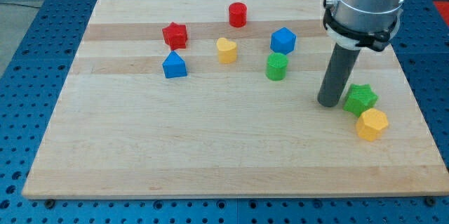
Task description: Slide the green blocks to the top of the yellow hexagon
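The yellow hexagon point(372, 123) lies at the view's right, near the board's right edge. A green star point(360, 98) sits just above it, touching or nearly touching its upper left side. A green cylinder point(277, 66) stands further left, near the board's middle. My tip point(327, 102) rests on the board just left of the green star, close beside it, and right of and below the green cylinder.
A blue cube point(283, 40) sits above the green cylinder. A yellow heart point(226, 50), a red cylinder point(238, 15), a red star point(175, 35) and a blue triangle block point(174, 64) lie in the upper left part of the wooden board point(175, 147).
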Motion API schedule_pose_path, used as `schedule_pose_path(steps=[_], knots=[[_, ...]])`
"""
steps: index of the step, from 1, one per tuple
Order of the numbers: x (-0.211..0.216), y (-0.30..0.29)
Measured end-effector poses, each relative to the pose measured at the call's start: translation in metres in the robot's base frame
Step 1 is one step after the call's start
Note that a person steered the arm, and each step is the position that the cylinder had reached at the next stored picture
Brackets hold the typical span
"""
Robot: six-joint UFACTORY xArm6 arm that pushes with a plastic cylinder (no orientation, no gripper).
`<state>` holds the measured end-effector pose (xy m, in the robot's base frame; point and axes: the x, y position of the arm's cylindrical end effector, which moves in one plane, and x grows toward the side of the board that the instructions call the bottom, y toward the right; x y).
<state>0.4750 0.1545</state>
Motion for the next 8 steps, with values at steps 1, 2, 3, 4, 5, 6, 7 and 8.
schedule_pose_path(steps=[1, 2, 3, 4, 5, 6, 7, 8], knots=[[0.000, 0.004], [0.003, 0.005], [0.003, 0.008], [0.003, 0.011], [0.004, 0.019], [0.003, 0.011], [0.003, -0.044], [0.003, -0.107]])
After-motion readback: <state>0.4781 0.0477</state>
